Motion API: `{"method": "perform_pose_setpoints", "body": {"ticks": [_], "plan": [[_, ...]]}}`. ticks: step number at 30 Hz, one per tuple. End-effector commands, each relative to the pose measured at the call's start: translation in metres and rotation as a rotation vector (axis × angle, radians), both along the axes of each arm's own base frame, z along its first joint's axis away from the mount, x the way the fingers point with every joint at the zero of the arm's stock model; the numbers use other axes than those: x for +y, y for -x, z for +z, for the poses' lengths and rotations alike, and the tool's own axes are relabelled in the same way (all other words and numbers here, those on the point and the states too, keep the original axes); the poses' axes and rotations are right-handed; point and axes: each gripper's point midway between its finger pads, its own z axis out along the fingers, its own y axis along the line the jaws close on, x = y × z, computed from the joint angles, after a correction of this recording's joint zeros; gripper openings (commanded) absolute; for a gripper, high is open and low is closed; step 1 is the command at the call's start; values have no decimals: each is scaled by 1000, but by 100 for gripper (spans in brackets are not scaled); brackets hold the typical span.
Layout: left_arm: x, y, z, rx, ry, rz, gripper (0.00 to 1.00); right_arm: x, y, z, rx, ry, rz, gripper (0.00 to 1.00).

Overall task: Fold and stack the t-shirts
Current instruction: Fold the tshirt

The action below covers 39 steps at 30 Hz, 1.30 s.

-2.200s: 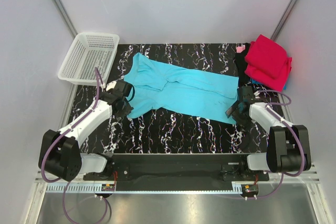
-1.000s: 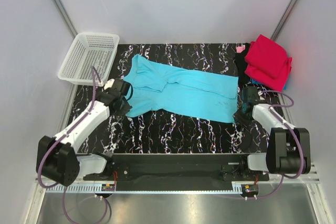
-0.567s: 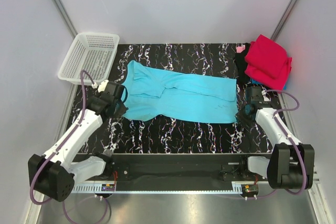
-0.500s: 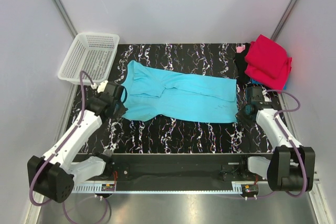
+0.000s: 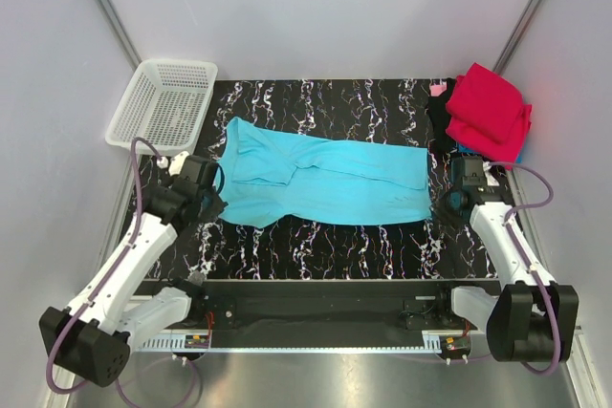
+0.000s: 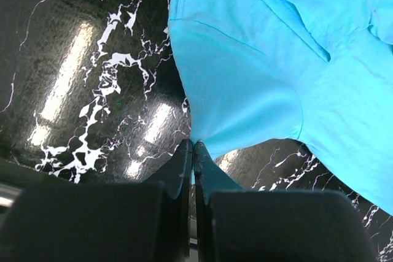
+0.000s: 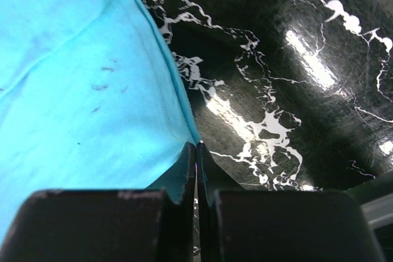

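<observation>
A turquoise t-shirt (image 5: pixel 325 183) lies spread lengthwise across the black marble table (image 5: pixel 325 241), pulled taut between both arms. My left gripper (image 5: pixel 218 204) is shut on its near-left corner; in the left wrist view the closed fingertips (image 6: pixel 193 146) pinch the cloth (image 6: pixel 258 72). My right gripper (image 5: pixel 440 209) is shut on the near-right hem corner, and the right wrist view shows the closed tips (image 7: pixel 196 145) holding the hem (image 7: pixel 80 78). A folded crimson t-shirt (image 5: pixel 488 112) tops a pile at the back right, with black (image 5: pixel 440 123), pink (image 5: pixel 438 90) and blue (image 5: pixel 466 148) cloth showing under it.
A white mesh basket (image 5: pixel 163 102) sits at the back left corner, half off the table. Grey walls with metal posts close in the back and sides. The arms' bases and a black rail run along the near edge.
Both grippers have risen with the shirt's corners in them. The turquoise shirt has gone from slanted and rumpled to straight and flatter.
</observation>
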Motion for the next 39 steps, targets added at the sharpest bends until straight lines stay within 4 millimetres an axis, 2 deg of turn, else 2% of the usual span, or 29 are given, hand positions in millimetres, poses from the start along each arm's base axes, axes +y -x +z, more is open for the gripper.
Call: {"method": "perform_pose_setpoints", "body": {"ticks": [1, 3, 4, 5, 7, 9, 10, 15, 16, 17, 18, 19, 20, 22, 24, 25, 26, 28, 30, 32, 36, 37, 38, 39], "plan": [[-6, -22, 28, -59, -1, -9, 0, -2, -24, 28, -66, 3, -4, 0], [-9, -34, 43, -82, -5, -13, 0, -2, -34, 38, -85, 9, 2, 0], [-10, -40, 39, -58, -22, -14, 0, -3, -37, 39, -81, 11, 1, 0], [-11, -48, 48, -75, -19, -11, 0, -4, -44, 45, -97, 15, 4, 0], [-15, -60, 46, -52, -38, -11, 0, -6, -50, 44, -84, 24, 1, 0], [-18, -72, 51, -52, -44, -13, 0, -6, -60, 47, -86, 29, 8, 0], [-20, -78, 51, -46, -47, -13, 0, -7, -64, 43, -67, 32, 8, 0], [-25, -117, 40, 6, -86, -6, 0, -8, -94, 43, -68, 41, 29, 0], [-23, -124, 40, 8, -89, 3, 0, -9, -99, 36, -48, 42, 29, 0], [-24, -131, 45, -4, -87, 5, 0, -9, -107, 40, -58, 44, 30, 0], [-23, -138, 36, 22, -99, 5, 0, -9, -112, 39, -62, 44, 34, 0], [-20, -143, 34, 28, -100, 15, 0, -9, -117, 31, -39, 46, 36, 0], [-19, -152, 37, 19, -98, 20, 0, -10, -125, 34, -48, 48, 36, 0], [-14, -163, 27, 46, -108, 31, 0, -11, -135, 25, -29, 53, 37, 0], [-11, -175, 29, 39, -110, 39, 0, -12, -148, 27, -43, 61, 38, 0], [-6, -181, 20, 63, -117, 49, 0, -13, -152, 18, -20, 61, 38, 0], [-6, -189, 23, 53, -115, 51, 0, -13, -161, 21, -32, 64, 41, 0], [-1, -203, 15, 66, -121, 59, 0, -15, -174, 15, -21, 72, 48, 0], [1, -214, 8, 80, -124, 57, 0, -16, -180, 3, 4, 79, 46, 0], [6, -228, -3, 96, -121, 67, 0, -18, -190, 3, 1, 85, 46, 0], [11, -251, -21, 115, -88, 72, 0, -16, -202, -11, 23, 77, 51, 0], [13, -255, -26, 121, -82, 72, 0, -15, -203, -13, 29, 72, 58, 6], [13, -262, -33, 130, -82, 70, 0, -14, -206, -12, 24, 65, 65, 23], [13, -265, -35, 131, -83, 62, 6, -13, -207, -13, 24, 61, 67, 48]]}}
